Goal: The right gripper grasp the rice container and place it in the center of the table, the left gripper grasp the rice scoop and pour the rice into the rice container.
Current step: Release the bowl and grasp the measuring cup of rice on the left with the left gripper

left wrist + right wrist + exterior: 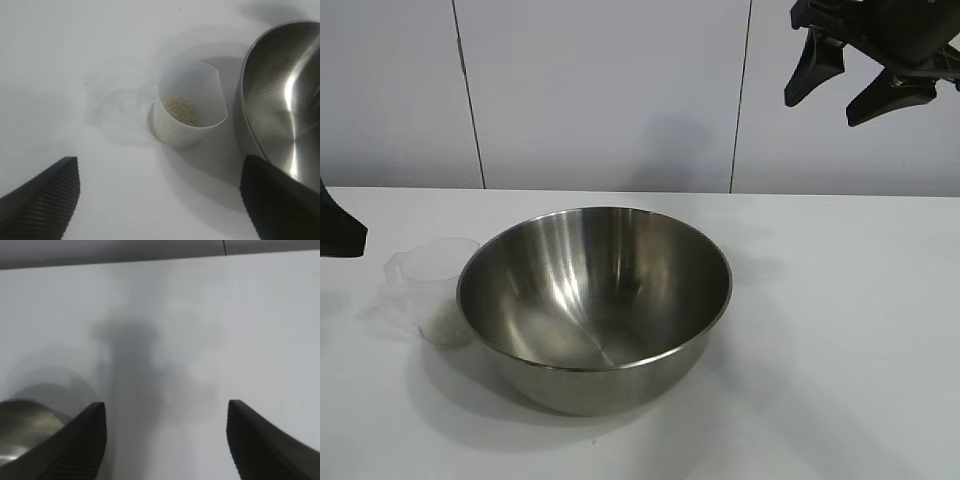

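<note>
Stainless-steel round rice container sits mid-table on the white flat table; the translucent plastic rice scoop, upright, stands just beside it, holding white rice. Left gripper faces the scoop, jaws spread, empty; right gripper hangs high, jaws apart, empty.

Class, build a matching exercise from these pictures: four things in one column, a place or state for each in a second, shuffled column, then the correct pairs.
Things
1. rice container
2. rice scoop
3. right end effector
4. left end effector

Places or states
A. raised above the table, open and holding nothing
B. translucent, upright, a little rice inside
C. open, facing the scoop, not touching it
D. shiny steel, mid-table, no rice visible inside

Pairs: 1-D, 2-B, 3-A, 4-C
</note>
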Robot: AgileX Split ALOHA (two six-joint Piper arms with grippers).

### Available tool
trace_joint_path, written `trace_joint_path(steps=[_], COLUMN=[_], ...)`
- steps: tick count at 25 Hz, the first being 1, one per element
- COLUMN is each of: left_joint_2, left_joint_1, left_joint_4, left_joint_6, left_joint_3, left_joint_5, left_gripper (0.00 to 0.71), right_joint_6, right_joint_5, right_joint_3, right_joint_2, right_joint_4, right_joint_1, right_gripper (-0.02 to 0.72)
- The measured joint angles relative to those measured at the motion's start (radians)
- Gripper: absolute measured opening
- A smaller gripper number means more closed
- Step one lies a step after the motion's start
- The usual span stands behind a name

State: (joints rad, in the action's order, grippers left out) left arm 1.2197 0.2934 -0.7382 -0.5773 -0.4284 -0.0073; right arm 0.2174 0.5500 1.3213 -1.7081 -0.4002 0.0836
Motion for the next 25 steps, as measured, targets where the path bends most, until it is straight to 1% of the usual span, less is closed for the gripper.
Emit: trace_joint_path(steps=[1,3,5,6,7,10,13,14,18,19,25], left_joint_2=[0.0,0.0,0.0,0.0,0.0,0.031,0.132,0.164,0.306,0.342,0.501], left_joint_1=[0.0,0.0,0.0,0.0,0.0,0.0,0.0,0.0,0.0,0.0,0.0], left_joint_4=[0.086,0.312,0.488,0.553,0.59,0.626,0.642,0.654,0.738,0.75,0.77], left_joint_6=[0.095,0.342,0.545,0.63,0.694,0.775,0.788,0.788,0.761,0.76,0.753], left_joint_3=[0.0,0.003,0.023,0.036,0.054,0.101,0.123,0.124,0.124,0.124,0.159], left_joint_5=[-0.011,-0.052,-0.102,-0.13,-0.159,-0.234,-0.295,-0.332,-0.559,-0.6,-0.782], left_gripper=[0.627,0.627,0.627,0.627,0.627,0.627,0.627,0.627,0.627,0.627,0.627], right_joint_6=[0.0,0.0,0.0,0.0,0.0,0.0,0.0,0.0,0.0,0.0,0.0], right_joint_5=[-0.016,-0.04,-0.052,-0.054,-0.055,-0.055,-0.058,-0.058,-0.058,-0.058,-0.059], right_joint_3=[0.0,0.0,0.0,0.0,0.0,0.0,0.0,0.0,-0.001,-0.001,-0.001], right_joint_2=[0.0,0.0,0.0,0.0,0.0,0.0,0.0,0.0,0.0,0.0,0.0], right_joint_4=[-0.001,-0.001,-0.001,-0.001,-0.001,-0.002,-0.004,-0.004,-0.004,-0.004,-0.004], right_joint_1=[0.0,0.0,0.0,0.0,0.0,0.0,0.0,0.0,0.0,0.0,0.0], right_gripper=[0.474,0.474,0.474,0.474,0.474,0.474,0.474,0.474,0.474,0.474,0.474])
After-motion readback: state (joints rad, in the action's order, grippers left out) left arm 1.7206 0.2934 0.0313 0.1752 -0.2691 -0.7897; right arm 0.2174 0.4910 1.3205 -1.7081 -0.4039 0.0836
